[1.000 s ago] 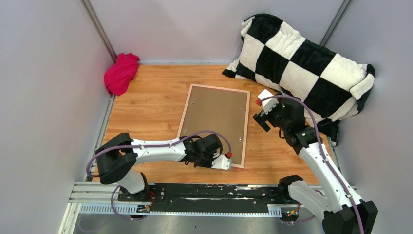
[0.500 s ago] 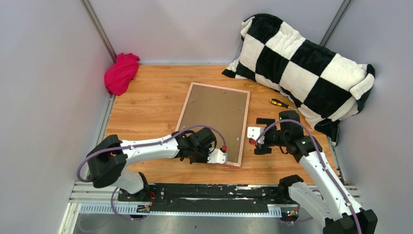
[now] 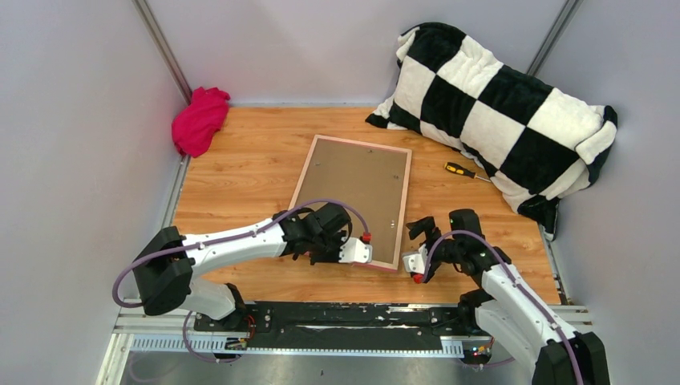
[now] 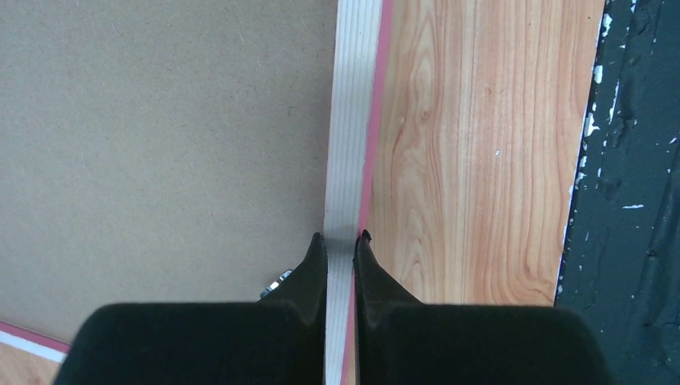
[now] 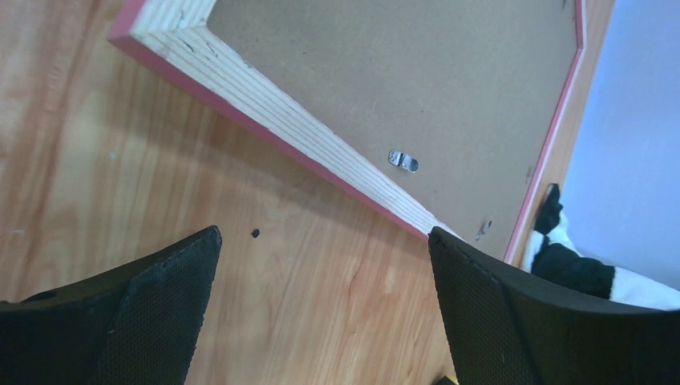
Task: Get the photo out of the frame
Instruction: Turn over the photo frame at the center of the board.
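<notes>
The frame [image 3: 353, 192] is face down with its near edge held up off the wooden table, its brown back board up and its thin pink border around it. The photo is hidden under that board. My left gripper [image 3: 361, 257] is shut on the frame's near border; the left wrist view shows its jaws [image 4: 342, 237] pinching the pale wood strip [image 4: 353, 144]. My right gripper [image 3: 414, 245] is open and empty just right of the frame's near right corner. In the right wrist view the jaws [image 5: 325, 237] stand wide over bare table, with the frame's corner [image 5: 281, 112] and a metal tab [image 5: 402, 160] ahead.
A yellow-handled screwdriver [image 3: 463, 171] lies right of the frame. A large black-and-white checked pillow [image 3: 497, 104] fills the back right corner. A magenta cloth [image 3: 199, 120] sits at the back left. The black rail [image 3: 353, 317] runs along the near edge.
My right arm has swung from beside the pillow down to the frame's near right corner, uncovering the screwdriver. My left gripper has risen slightly, lifting the near border.
</notes>
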Action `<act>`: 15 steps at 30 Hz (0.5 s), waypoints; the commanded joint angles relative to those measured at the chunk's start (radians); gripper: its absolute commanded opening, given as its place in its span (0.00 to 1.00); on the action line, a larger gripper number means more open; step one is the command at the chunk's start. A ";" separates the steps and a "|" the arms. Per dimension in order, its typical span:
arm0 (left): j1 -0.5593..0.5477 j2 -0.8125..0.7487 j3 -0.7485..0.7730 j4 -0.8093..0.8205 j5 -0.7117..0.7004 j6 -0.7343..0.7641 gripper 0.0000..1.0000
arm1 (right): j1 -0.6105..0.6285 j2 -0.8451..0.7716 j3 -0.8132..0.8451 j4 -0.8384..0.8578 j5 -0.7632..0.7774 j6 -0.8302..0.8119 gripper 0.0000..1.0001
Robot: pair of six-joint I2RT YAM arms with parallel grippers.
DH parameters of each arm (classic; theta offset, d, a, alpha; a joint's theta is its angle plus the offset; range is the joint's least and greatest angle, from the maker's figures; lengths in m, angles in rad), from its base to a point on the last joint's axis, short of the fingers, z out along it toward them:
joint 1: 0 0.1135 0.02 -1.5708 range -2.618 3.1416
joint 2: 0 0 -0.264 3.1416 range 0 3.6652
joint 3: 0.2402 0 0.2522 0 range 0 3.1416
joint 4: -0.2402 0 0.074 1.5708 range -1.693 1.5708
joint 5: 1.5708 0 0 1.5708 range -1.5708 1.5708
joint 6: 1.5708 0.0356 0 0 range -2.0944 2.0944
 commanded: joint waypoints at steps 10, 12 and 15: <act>0.019 -0.049 0.076 0.005 -0.001 0.018 0.00 | 0.050 0.156 -0.268 0.820 -0.014 -0.006 1.00; 0.022 -0.049 0.078 0.006 0.003 0.017 0.00 | 0.063 0.191 -0.262 0.846 0.005 -0.001 1.00; 0.025 -0.050 0.084 0.004 0.012 0.017 0.00 | 0.083 0.244 -0.254 0.903 0.034 0.016 1.00</act>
